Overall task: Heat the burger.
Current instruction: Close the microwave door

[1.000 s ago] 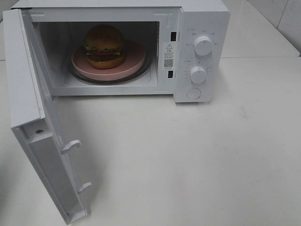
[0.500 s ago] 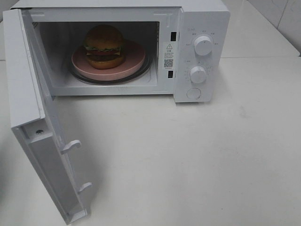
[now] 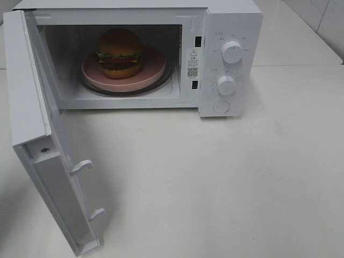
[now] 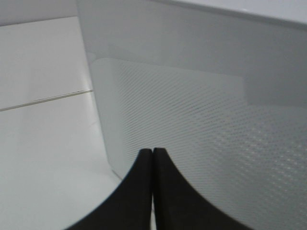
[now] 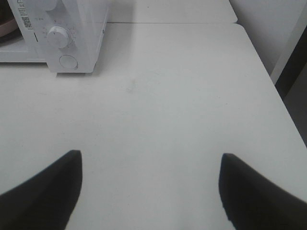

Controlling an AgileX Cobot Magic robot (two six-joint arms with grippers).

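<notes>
Left gripper (image 4: 152,155) is clamped shut on nothing, its two black fingers (image 4: 136,196) pressed flat against each other. It's right up by the dotted window of the door (image 4: 201,134), though I can't tell if it's actually touching. Right gripper (image 5: 151,155) is spread wide and empty over the bare white table (image 5: 163,100), well apart from the microwave (image 3: 231,21). The burger (image 3: 119,51) is sitting inside the oven cavity on a pink plate (image 3: 153,72), a bit left of the plate's middle, and the plate is on the glass turntable (image 3: 129,92). The door is swung wide open on the left side in the high view. On the panel there are two knobs (image 3: 231,51) with a round button (image 3: 221,106) below them.
</notes>
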